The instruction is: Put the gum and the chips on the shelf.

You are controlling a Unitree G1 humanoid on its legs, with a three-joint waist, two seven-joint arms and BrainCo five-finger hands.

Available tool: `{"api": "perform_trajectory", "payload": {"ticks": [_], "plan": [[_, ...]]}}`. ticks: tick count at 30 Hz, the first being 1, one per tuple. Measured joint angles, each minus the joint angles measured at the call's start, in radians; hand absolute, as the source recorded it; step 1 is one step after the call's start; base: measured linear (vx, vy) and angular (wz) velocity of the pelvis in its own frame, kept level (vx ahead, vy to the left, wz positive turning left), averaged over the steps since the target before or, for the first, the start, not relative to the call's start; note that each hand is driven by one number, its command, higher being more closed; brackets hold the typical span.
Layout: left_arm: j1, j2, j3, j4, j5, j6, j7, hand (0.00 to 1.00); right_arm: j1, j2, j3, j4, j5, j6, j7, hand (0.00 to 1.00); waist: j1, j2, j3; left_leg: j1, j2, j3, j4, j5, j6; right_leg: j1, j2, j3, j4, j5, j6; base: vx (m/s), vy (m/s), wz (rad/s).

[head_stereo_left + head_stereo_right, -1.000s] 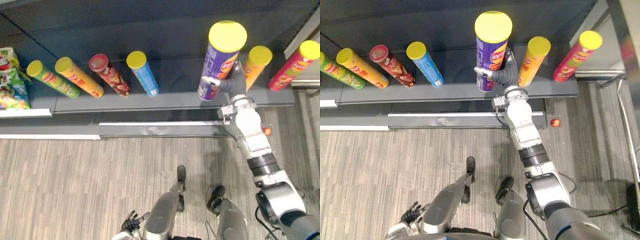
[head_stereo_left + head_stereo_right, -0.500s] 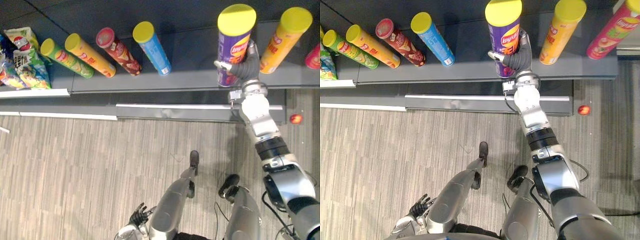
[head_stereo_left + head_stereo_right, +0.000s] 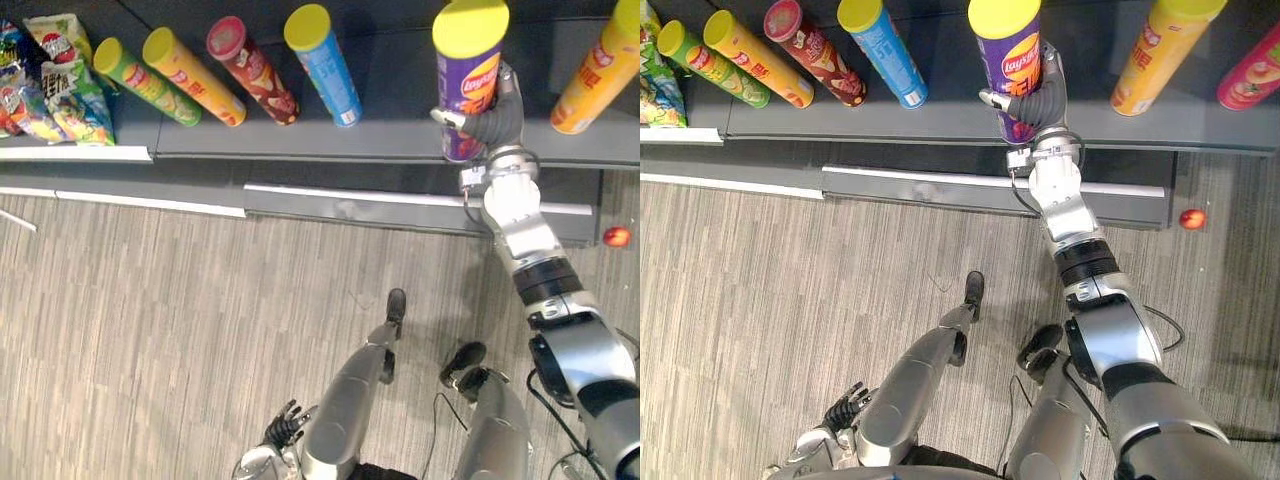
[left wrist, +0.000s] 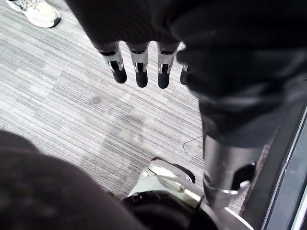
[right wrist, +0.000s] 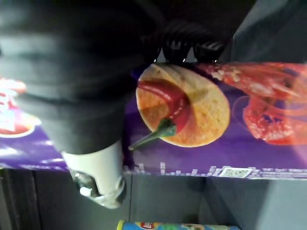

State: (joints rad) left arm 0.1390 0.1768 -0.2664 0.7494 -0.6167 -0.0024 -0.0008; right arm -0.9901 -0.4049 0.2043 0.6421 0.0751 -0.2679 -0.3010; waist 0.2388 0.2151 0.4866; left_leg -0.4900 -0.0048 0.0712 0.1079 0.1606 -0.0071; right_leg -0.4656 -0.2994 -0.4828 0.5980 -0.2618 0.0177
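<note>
Dark shelf (image 3: 395, 105) carries other cans (image 3: 325, 60) in a row. The right hand (image 3: 492, 120) clasps the purple chips can (image 3: 468, 80) upright, apparently to seat it in the gap, while the left hand (image 4: 139, 67) hangs slack, empty.

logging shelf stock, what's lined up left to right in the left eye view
chip bags → green can → yellow can → red can → blue can → purple can, held by the right hand → orange can
</note>
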Motion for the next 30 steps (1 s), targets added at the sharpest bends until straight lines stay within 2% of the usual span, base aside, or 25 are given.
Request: {"api": "perform_trajectory", "payload": {"ticks": [9, 15, 22, 26, 30], "plan": [[-0.017, 0.005, -0.025, -0.003, -0.009, 0.005, -0.006, 0.0, -0.074, 0.002, 0.001, 0.04, 0.0, 0.0, -0.033, 1.0, 0.032, 0.002, -0.001, -0.023, -0.002, -0.023, 0.01, -0.004, -0.007, -0.006, -0.001, -0.022, 0.007, -0.017, -0.001, 0.03, -0.063, 0.08], [-0.027, 0.007, -0.043, -0.009, -0.01, 0.005, -0.006, 0.0, -0.106, 0.002, -0.002, 0.042, -0.038, 0.0, -0.072, 1.0, 0.066, 0.003, -0.002, -0.05, -0.002, -0.033, 0.042, -0.013, -0.011, -0.023, -0.011, -0.035, 0.04, -0.047, -0.011, 0.02, -0.081, 0.08], [-0.029, 0.005, -0.046, -0.007, -0.01, 0.006, -0.007, 0.0, -0.135, 0.008, -0.043, 0.065, -0.075, 0.001, -0.175, 1.0, 0.076, 0.006, -0.004, -0.088, 0.002, -0.057, 0.071, -0.02, -0.02, -0.038, -0.011, -0.059, 0.058, -0.067, -0.021, 0.0, -0.069, 0.09], [-0.035, 0.003, -0.053, 0.001, -0.01, 0.005, -0.007, 0.0, -0.15, 0.009, -0.07, 0.082, -0.075, 0.001, -0.201, 1.0, 0.079, 0.013, -0.009, -0.105, 0.005, -0.057, 0.073, -0.023, -0.023, -0.054, -0.009, -0.059, 0.058, -0.068, -0.022, 0.0, -0.059, -0.01], [-0.056, 0.004, -0.079, 0.012, -0.01, 0.005, -0.011, 0.0, -0.151, 0.005, -0.099, 0.084, -0.074, 0.001, -0.213, 1.0, 0.1, 0.024, -0.016, -0.122, 0.007, -0.055, 0.076, -0.023, -0.023, -0.073, -0.008, -0.057, 0.063, -0.07, -0.026, 0.02, -0.062, -0.01]]}}
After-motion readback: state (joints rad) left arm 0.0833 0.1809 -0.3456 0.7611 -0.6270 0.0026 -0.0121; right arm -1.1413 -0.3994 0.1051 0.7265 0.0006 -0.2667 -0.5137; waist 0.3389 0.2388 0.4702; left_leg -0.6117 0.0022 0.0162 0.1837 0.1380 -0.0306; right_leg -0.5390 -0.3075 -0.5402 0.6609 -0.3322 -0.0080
